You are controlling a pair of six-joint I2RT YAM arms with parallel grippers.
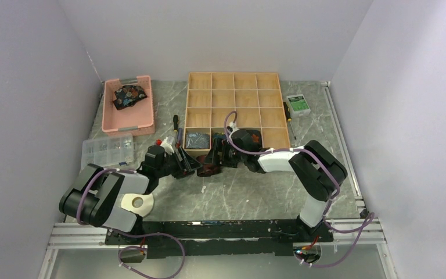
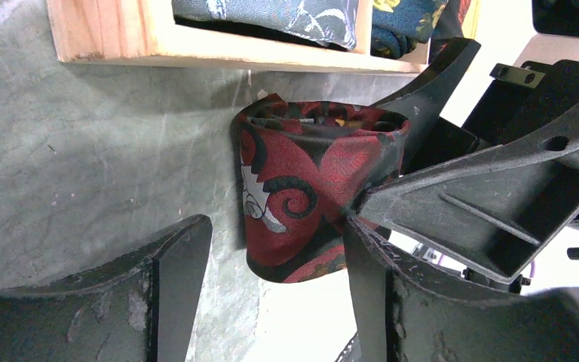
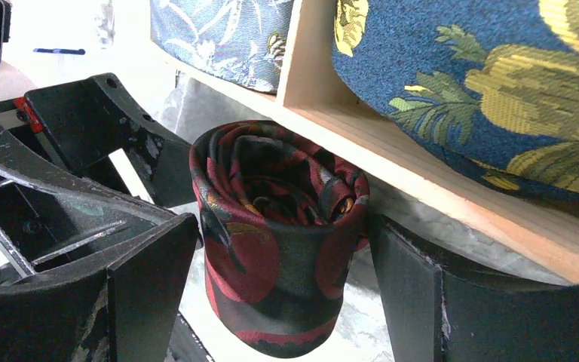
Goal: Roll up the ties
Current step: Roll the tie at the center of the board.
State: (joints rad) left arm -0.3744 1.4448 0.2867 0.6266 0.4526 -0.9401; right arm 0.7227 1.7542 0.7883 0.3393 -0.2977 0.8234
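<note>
A dark red and black tie (image 1: 211,169) is rolled into a fist-sized roll standing on end on the grey table, just in front of the wooden box. It fills the left wrist view (image 2: 301,196) and the right wrist view (image 3: 279,226). My right gripper (image 1: 218,158) (image 3: 283,226) is closed on the roll, a finger against each side. My left gripper (image 1: 195,165) (image 2: 275,226) is open around the same roll from the other side; its left finger (image 2: 181,279) stands clear of the cloth.
The wooden compartment box (image 1: 233,93) holds a grey-blue roll (image 1: 197,139) (image 3: 226,30) and a dark blue and yellow roll (image 3: 482,83) in its near row. A pink tray (image 1: 129,121) holds a loose tie (image 1: 129,95). A clear plastic box (image 1: 107,150) lies at the left.
</note>
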